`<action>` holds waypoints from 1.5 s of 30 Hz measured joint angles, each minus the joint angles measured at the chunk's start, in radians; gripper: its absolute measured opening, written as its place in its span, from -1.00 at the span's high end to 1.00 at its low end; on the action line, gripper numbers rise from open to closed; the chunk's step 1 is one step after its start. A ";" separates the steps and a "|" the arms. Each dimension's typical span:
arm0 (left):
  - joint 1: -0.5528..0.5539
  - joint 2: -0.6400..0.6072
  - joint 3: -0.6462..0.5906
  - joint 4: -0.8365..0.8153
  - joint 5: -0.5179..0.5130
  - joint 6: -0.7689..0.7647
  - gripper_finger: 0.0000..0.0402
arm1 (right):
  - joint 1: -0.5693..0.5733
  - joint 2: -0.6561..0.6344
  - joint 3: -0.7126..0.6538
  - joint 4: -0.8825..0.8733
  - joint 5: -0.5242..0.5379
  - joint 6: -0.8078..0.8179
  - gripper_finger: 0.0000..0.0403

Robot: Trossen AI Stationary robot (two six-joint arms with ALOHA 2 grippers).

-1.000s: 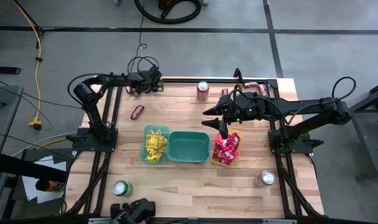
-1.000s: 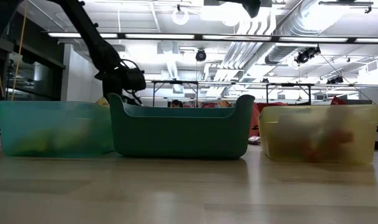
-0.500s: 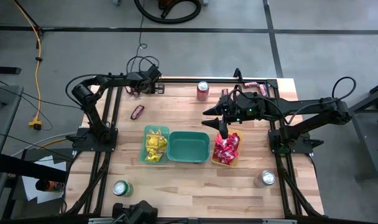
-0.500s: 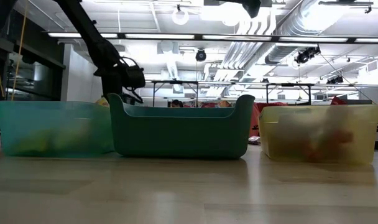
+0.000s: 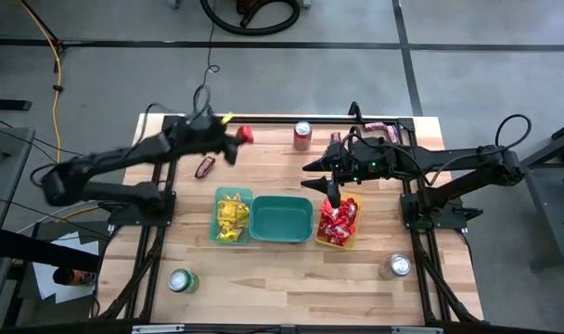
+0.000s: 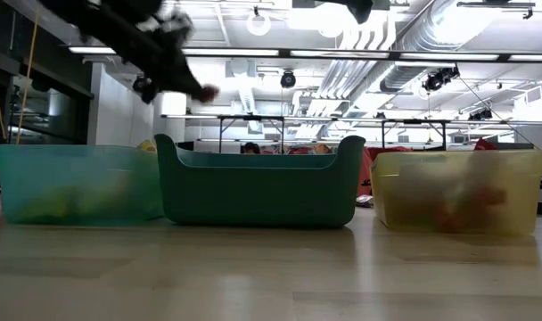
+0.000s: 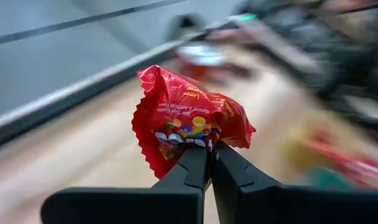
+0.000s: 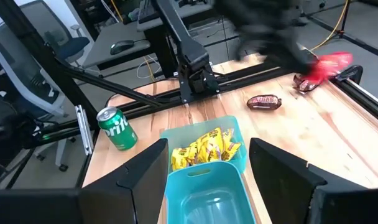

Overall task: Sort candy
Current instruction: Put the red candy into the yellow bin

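High view: we see the left end effector above the far left part of the table, closed on a red candy packet; the right end effector hangs over the far edge of the yellow bin, its fingers spread and empty; the yellow bin holds the red packets, the pale green bin at the left of the row holds yellow packets, and the teal bin between them looks empty; a dark brown bar lies on the table just near of the left end effector.

Low view: the left end effector is blurred, high above the left end of the bin row, with a red shape at its tip; the bins stand side by side.

Left wrist view: the fingers pinch the lower edge of the red candy packet, which stands up crumpled above them.

Right wrist view: the right fingers stand wide apart with nothing between them; the pale green bin with its yellow packets and a green can lie beyond.

We judge that the coming move turns on one relation; the yellow bin lies to the right of and nearer than the held packet, across the whole bin row, and directly beneath the right arm, so the left arm can hand the packet to the right arm.
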 joint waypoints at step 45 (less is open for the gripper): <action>-0.538 0.022 0.067 0.263 -0.059 0.533 1.00 | -0.004 0.309 0.188 0.165 0.083 0.117 -0.09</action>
